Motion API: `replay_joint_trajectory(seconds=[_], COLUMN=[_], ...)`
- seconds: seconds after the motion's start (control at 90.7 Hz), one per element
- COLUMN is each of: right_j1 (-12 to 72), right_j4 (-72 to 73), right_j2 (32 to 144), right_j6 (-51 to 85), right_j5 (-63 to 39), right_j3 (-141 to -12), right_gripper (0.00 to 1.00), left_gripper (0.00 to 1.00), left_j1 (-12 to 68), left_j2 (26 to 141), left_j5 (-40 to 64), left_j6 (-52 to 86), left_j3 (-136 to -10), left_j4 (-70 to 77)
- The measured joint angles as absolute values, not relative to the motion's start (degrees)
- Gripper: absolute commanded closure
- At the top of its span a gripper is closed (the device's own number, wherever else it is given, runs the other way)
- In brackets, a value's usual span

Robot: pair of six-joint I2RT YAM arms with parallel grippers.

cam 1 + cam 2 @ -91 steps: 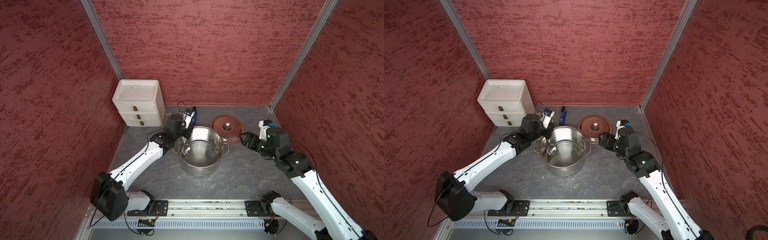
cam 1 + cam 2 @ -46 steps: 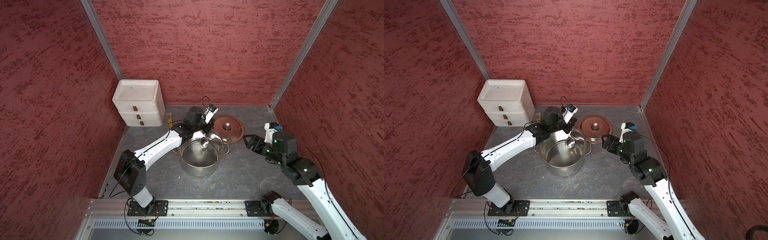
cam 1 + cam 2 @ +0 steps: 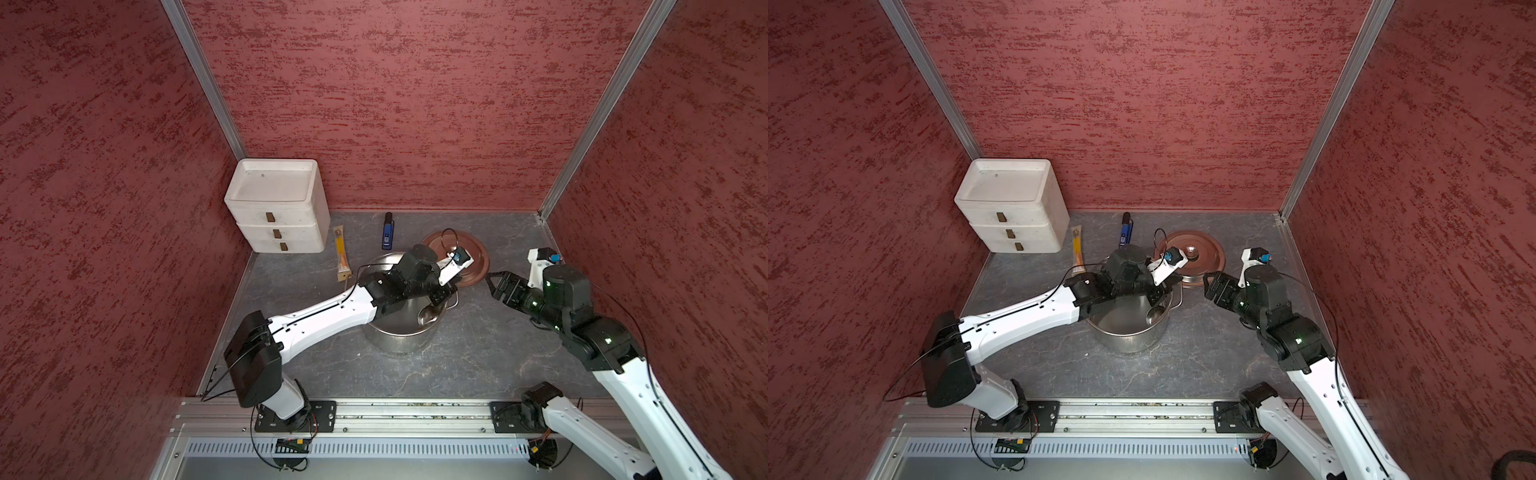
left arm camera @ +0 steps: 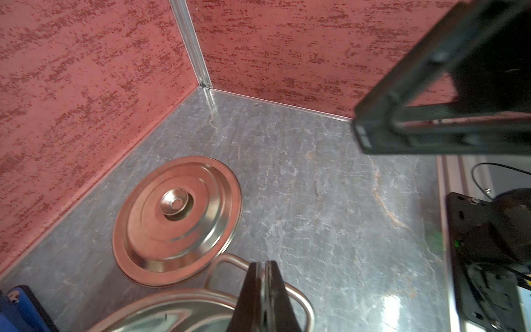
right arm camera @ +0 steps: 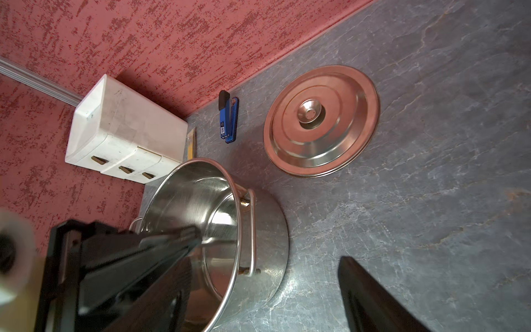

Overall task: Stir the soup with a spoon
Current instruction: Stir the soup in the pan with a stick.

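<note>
Your left claw [image 3: 444, 296] is pinched fully closed above the stockpot [image 3: 398, 343], at the rim that faces your right claw. In the left wrist view its two fingers [image 4: 247, 293] press flat together, with only a sliver between them. The ladle [image 3: 430, 316] hangs directly below that claw. Its small round bowl sits inside the pot close to the wall, and its thin handle disappears up into the closed fingers, so you are gripping the ladle. The pot's inside shows bare shiny metal.

Your right claw [image 3: 493, 285] stands wide open and holds nothing. It hovers over the table apart from the pot, fingers aimed toward the wire loop handle [image 4: 230, 257].

The flat steel lid [image 3: 1204, 255] lies knob-up just beyond both claws, toward the back wall. Farther behind your left claw, a blue and black stapler [image 3: 387, 235] and an orange-yellow packaged stick [image 3: 340, 253] lie beside the white three-drawer unit [image 3: 278, 208]
</note>
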State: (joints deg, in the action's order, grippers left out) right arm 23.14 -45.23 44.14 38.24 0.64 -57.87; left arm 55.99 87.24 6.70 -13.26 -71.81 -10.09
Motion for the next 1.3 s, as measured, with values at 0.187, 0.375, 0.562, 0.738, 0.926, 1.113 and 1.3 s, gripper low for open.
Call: replay_joint_trajectory(seconds=[0.187, 0.375, 0.562, 0.738, 0.926, 1.113, 1.3], right_j1=[23.14, 23.14, 23.14, 23.14, 23.14, 23.14, 23.14], right_j4=[-44.16, -42.57, -41.39, -41.36, -41.45, -42.15, -43.29], right_j2=[45.67, 47.33, 48.73, 48.80, 48.60, 47.97, 46.19], right_j6=[38.37, 38.37, 38.35, 38.35, 38.35, 38.35, 38.35], right_j5=[0.12, -0.69, -1.30, -1.34, -1.32, -1.26, -0.69], right_j3=[-57.25, -57.21, -57.19, -57.21, -57.21, -57.30, -57.39], right_gripper=[0.16, 0.16, 0.16, 0.16, 0.16, 0.16, 0.16], left_gripper=[1.00, 1.00, 1.00, 1.00, 1.00, 1.00, 1.00], left_j1=[59.96, 59.96, 51.86, 40.91, 34.54, 32.42, 32.32], left_j2=[79.75, 72.86, 66.32, 63.61, 66.76, 74.91, 82.48], left_j5=[2.83, -2.04, -3.86, -4.40, -3.75, -2.52, 0.86], left_j6=[-10.28, -6.98, -4.27, -3.38, -4.05, -7.16, -9.78], left_j3=[-66.24, -61.58, -56.80, -54.33, -54.98, -59.44, -66.17], left_j4=[-12.56, -15.75, -18.72, -19.29, -16.29, -12.62, -8.38])
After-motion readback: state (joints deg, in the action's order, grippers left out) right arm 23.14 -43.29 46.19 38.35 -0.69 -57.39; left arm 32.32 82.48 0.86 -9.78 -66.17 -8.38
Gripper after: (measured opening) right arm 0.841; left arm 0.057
